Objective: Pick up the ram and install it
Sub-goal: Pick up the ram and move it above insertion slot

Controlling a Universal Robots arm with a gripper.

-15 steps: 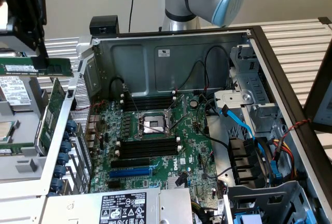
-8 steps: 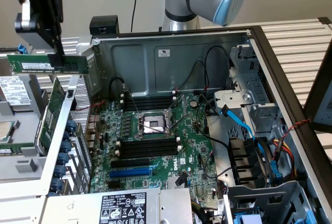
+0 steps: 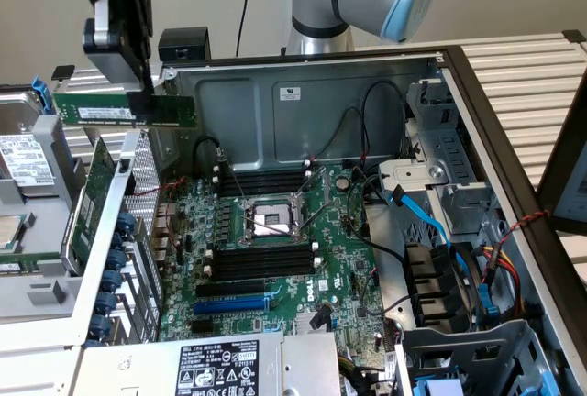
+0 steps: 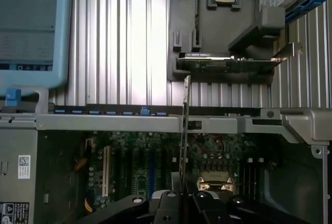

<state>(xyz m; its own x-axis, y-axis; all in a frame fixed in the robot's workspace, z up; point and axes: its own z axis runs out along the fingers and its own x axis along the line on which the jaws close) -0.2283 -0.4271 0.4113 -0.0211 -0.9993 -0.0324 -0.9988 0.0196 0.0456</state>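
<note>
Green ram (image 3: 101, 110) is clamped in pincer (image 3: 142, 103), long axis level, parallel to slots (image 3: 266, 258) below and aside.

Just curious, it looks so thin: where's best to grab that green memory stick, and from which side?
Pinch the ram across its flat faces near mid-length, from above, as the gripper does: it's a thin upright board, and its lower edge is left free.
</note>
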